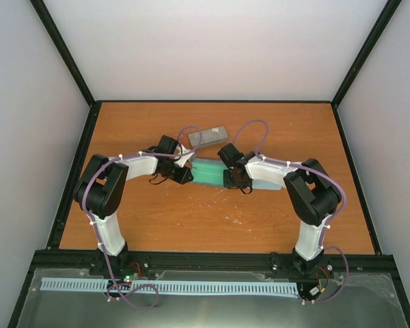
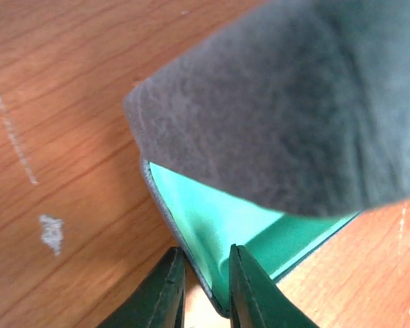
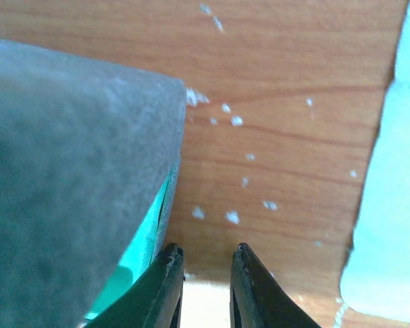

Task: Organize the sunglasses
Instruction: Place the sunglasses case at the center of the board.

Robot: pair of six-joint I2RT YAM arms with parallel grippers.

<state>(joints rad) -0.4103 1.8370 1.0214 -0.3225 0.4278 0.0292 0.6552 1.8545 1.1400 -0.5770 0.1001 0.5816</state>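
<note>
The sunglasses are out of view in every frame. An open grey case [image 1: 208,171] with a green lining lies mid-table between both arms. In the left wrist view its grey lid [image 2: 280,102] rises over the green lining [image 2: 205,212]. My left gripper [image 2: 205,249] straddles the case's near rim, one finger inside on the lining and one outside, with a sliver of table showing beside the rim. My right gripper [image 3: 206,247] stands slightly open over bare wood. The case's grey lid [image 3: 68,171] is just left of it, apart from the fingers.
A second grey case [image 1: 208,134], closed, lies behind the open one. A pale blue cloth [image 1: 268,181] lies under the right arm and shows at the right edge [image 3: 389,205] of the right wrist view. White flecks dot the wooden table [image 1: 191,219].
</note>
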